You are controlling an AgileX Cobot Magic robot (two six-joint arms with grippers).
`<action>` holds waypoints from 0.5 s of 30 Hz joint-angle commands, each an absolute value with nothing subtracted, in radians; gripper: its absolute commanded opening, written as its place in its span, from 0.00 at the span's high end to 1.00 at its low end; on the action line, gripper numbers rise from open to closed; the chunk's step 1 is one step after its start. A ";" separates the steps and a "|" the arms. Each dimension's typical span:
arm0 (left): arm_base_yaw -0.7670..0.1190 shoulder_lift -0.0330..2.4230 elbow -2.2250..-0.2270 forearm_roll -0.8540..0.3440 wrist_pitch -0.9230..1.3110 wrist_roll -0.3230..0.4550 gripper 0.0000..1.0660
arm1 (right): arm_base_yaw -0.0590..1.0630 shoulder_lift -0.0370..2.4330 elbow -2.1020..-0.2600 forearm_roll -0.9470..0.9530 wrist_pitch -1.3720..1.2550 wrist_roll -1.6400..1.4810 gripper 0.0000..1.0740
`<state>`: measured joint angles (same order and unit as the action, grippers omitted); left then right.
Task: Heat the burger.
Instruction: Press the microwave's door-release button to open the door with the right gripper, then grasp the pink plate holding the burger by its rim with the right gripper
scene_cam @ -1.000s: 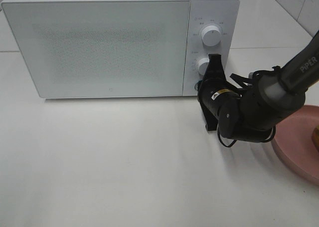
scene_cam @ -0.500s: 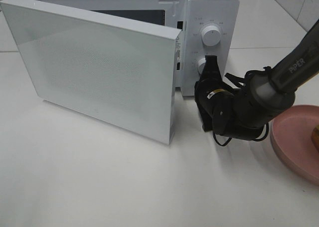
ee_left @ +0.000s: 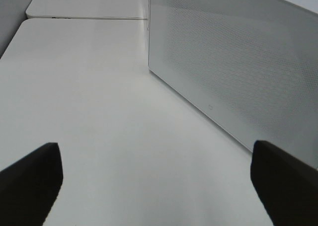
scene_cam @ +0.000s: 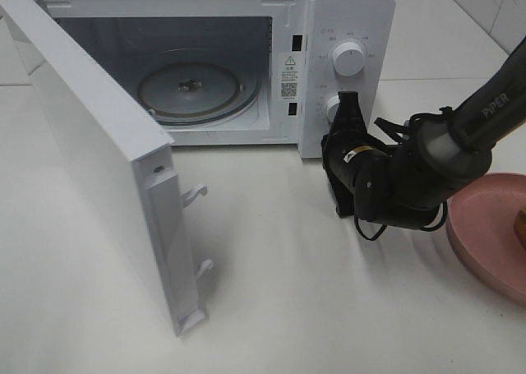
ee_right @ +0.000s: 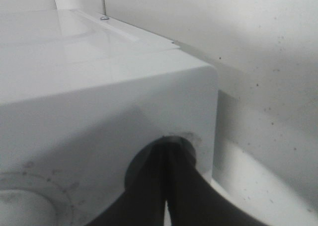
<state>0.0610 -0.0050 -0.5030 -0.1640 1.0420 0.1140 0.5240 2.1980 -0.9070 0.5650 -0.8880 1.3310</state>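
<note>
The burger is almost out of view: only a golden-brown sliver (scene_cam: pixel 522 226) shows at the right edge, on the round pink plate (scene_cam: pixel 485 234). The white microwave (scene_cam: pixel 345 12) stands at the back with its door (scene_cam: pixel 90 168) swung wide open to the left. Its glass turntable (scene_cam: pixel 193 86) is bare. My right gripper (scene_cam: pixel 349 101) is shut, its tips at the lower part of the control panel; in the right wrist view the closed fingertips (ee_right: pixel 166 159) rest in a round recess of the microwave (ee_right: pixel 99 87). My left gripper (ee_left: pixel 159 186) is open and empty, facing the door's outer face (ee_left: pixel 238 72).
Two knobs sit on the panel, an upper one (scene_cam: pixel 349 59) and a lower one (scene_cam: pixel 333 107) beside my right gripper. The open door's edge with its latch hooks (scene_cam: pixel 193 197) juts toward the front of the white table (scene_cam: pixel 288 308).
The microwave door has swung from shut to wide open. My right gripper has stayed by the control panel, shifting only slightly.
</note>
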 commanded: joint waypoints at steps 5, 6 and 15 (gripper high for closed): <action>0.062 -0.013 -0.504 -0.170 1.039 0.110 0.08 | 0.478 2.151 -0.862 0.507 -0.910 1.307 1.00; 0.062 -0.013 -0.504 -0.170 1.039 0.110 0.08 | 0.478 2.130 -0.838 0.496 -0.852 1.307 1.00; 0.062 -0.013 -0.504 -0.170 1.039 0.110 0.08 | 0.478 2.038 -0.746 0.466 -0.744 1.276 1.00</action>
